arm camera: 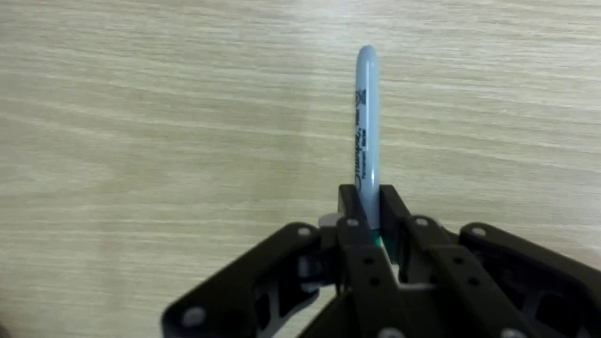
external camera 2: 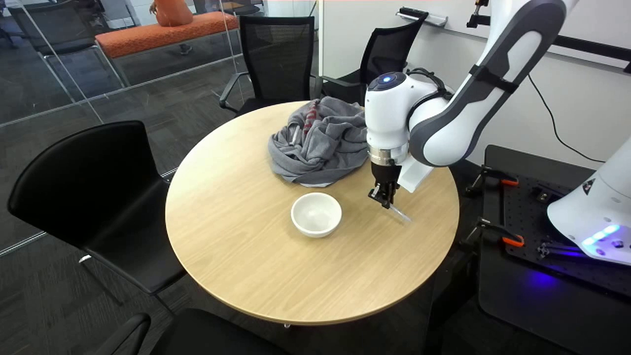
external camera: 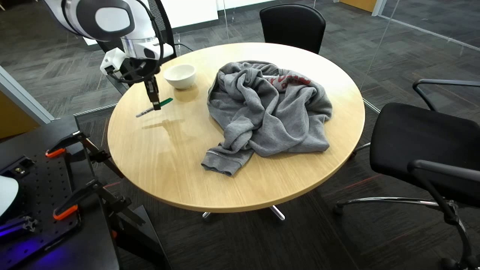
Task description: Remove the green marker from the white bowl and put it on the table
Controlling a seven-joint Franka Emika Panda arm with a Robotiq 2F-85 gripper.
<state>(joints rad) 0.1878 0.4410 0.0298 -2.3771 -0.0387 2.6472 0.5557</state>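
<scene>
fingers (arm camera: pixel 394 206) pinching the green marker (arm camera: pixel 367 117) above the worktop (external camera 2: pixel 236 256)

the fingers are pressing on the green marker from both sides, squeezing it around where its grey barrel (arm camera: pixel 368 94) is meeting its green cap (external camera: pixel 166 101). in the wrist view the barrel is stretching out ahead of the fingers, dark print (arm camera: pixel 359 150) running along it, while the cap is showing only as a sliver between them. in an exterior view the cap is poking out to the right of the fingers and the barrel to the left; how steeply the marker is tilting, i cannot tell. a shadow (external camera: pixel 163 124) is falling on the worktop below the fingers, apart from the marker, which is hanging clear above.

the white bowl (external camera 2: pixel 315 232) is standing upright on the worktop, near the fingers and apart from them, and the marker is hanging outside it. a grey sweatshirt (external camera: pixel 270 112) is lying bunched up on the worktop, to the right of the fingers in an exterior view, with red lettering (external camera: pixel 300 80) showing on it. above the fingers the white arm (external camera 2: pixel 443 138) is arching, holding them pointed down. well apart from the fingers, black chairs (external camera: pixel 292 28) are standing around the worktop, and a dark stand (external camera 2: pixel 522 315) with orange-tipped clamps (external camera: pixel 65 212) is standing near its edge.
</scene>
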